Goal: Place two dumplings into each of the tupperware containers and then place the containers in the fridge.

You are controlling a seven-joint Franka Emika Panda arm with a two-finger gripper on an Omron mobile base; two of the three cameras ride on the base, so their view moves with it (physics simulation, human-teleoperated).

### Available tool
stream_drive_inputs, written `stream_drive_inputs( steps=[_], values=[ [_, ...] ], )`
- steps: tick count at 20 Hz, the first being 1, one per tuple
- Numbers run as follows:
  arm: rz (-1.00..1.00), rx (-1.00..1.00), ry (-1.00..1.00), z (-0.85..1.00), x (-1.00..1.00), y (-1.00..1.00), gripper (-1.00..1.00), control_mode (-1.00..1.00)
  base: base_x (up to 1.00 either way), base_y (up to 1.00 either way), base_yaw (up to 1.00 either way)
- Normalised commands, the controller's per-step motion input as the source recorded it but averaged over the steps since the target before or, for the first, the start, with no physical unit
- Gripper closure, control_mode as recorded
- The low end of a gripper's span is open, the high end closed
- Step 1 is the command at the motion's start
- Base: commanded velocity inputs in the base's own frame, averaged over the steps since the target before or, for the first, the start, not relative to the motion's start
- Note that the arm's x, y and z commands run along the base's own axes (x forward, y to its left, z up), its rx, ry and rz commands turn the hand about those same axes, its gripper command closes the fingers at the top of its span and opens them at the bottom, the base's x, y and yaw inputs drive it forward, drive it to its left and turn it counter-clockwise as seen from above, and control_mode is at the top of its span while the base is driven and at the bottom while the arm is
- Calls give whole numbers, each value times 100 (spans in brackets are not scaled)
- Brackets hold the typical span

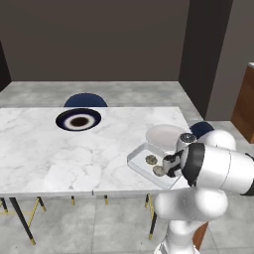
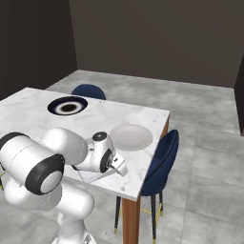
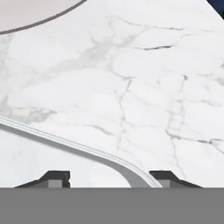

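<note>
The gripper [image 3: 109,177], fingers apart, straddles the tray's [image 1: 140,158] rim at the marble table's [image 1: 44,154] near edge. Two dumplings [image 1: 151,159] lie in the tray; beyond sit a grey plate [image 1: 162,134] and a navy plate [image 1: 78,119].

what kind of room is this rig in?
Likely a dining corner of a simulated kitchen: a marble table with blue chairs drawn up, set with a navy-and-white plate, a grey plate and a clear tupperware container holding two dumplings.
</note>
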Motion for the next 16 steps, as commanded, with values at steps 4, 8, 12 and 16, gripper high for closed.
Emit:
stream_drive_inputs(
  steps=[4,8,12,16],
  values=[
    [-6,31,-7,-4,-19,-8,100,-100,0,0,0],
    [-12,8,0,0,-3,22,100,-100,0,0,0],
    [-14,0,6,27,0,34,100,-100,0,0,0],
    [-18,0,1,82,-7,14,100,-100,0,0,0]
  ],
)
